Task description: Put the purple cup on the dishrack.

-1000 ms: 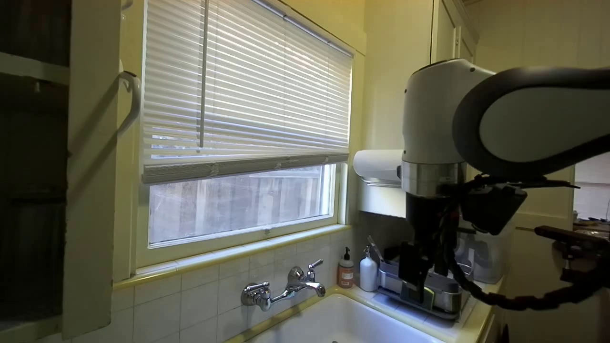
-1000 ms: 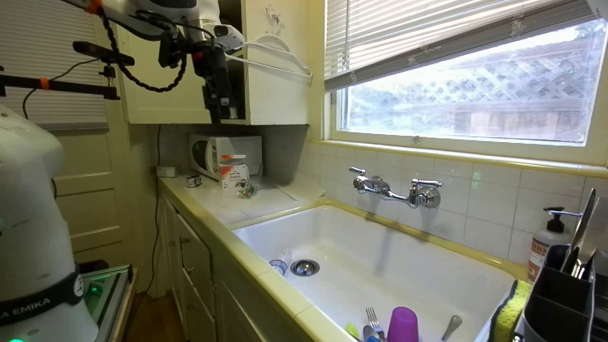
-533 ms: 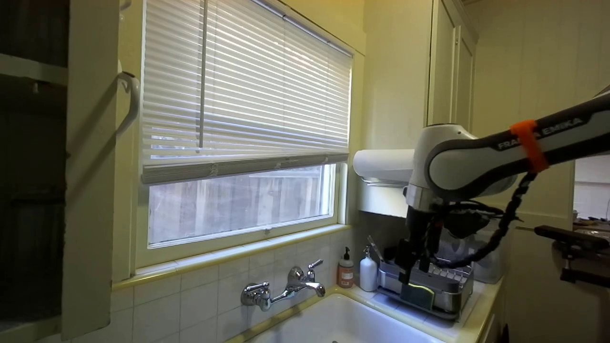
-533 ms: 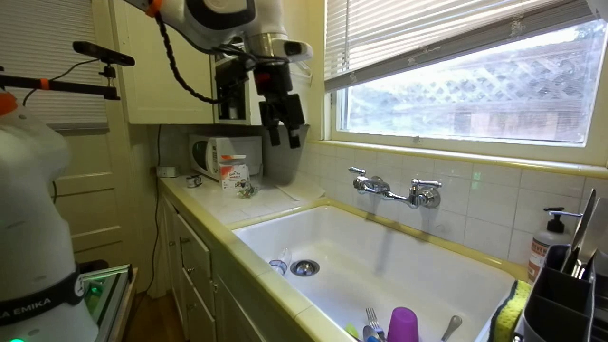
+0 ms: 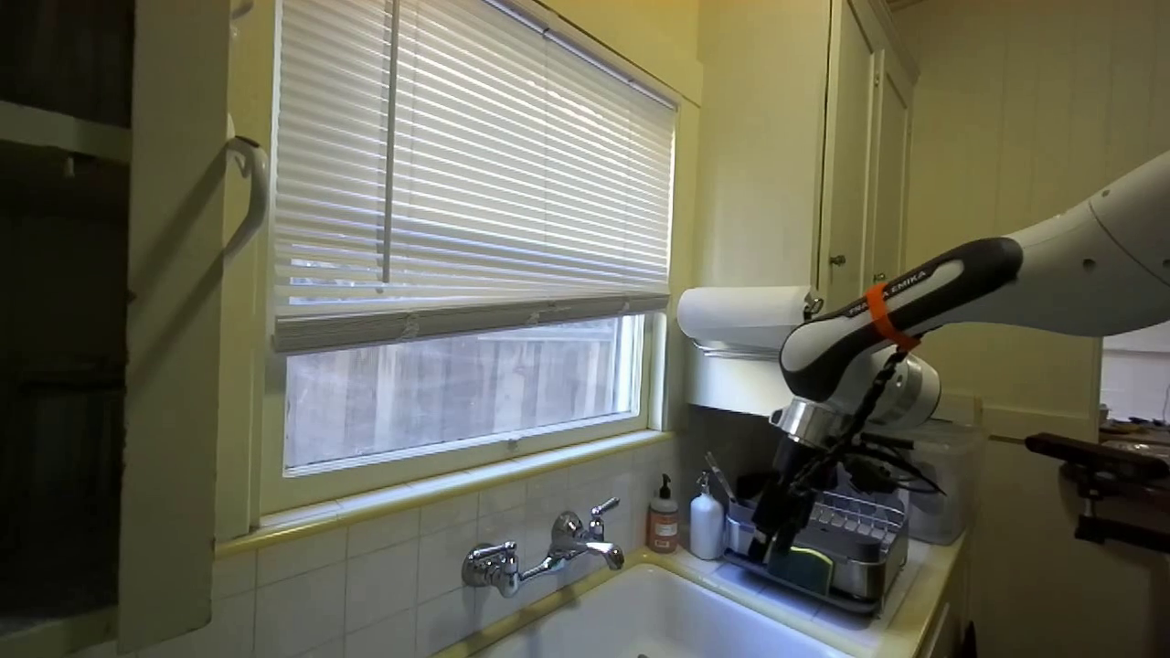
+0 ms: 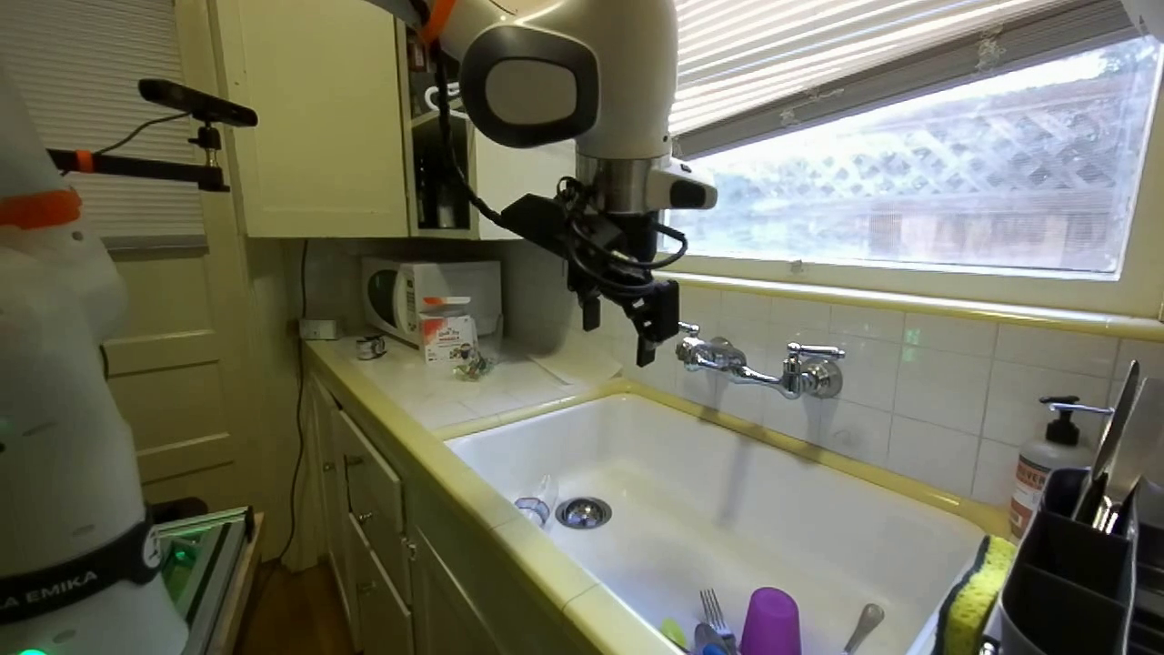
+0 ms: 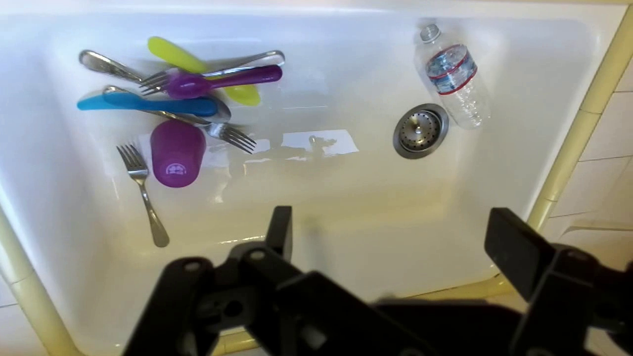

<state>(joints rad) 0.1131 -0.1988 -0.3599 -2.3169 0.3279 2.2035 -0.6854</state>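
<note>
"Where's the purple cup [image 7: 178,151]?"
"In the sink [image 6: 727,528], along with loose cutlery [image 7: 158,105]."
"Anything else in there?"
"A clear plastic bottle [image 7: 453,79], lying in the same sink."
"And the tool [image 7: 391,230]?"
"Hanging above the sink, its jaws spread well apart."
"What about the dishrack [image 5: 859,576]?"
"It stands on the worktop [image 5: 923,567], just beside the sink."

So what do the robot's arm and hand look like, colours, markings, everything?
The arm is white with dark trim, pale lettering ending in EMIKA, an orange band and a silvery ring. A twisted black cable runs along it. The hand is black, with two blunt, flat-faced fingers.
</note>
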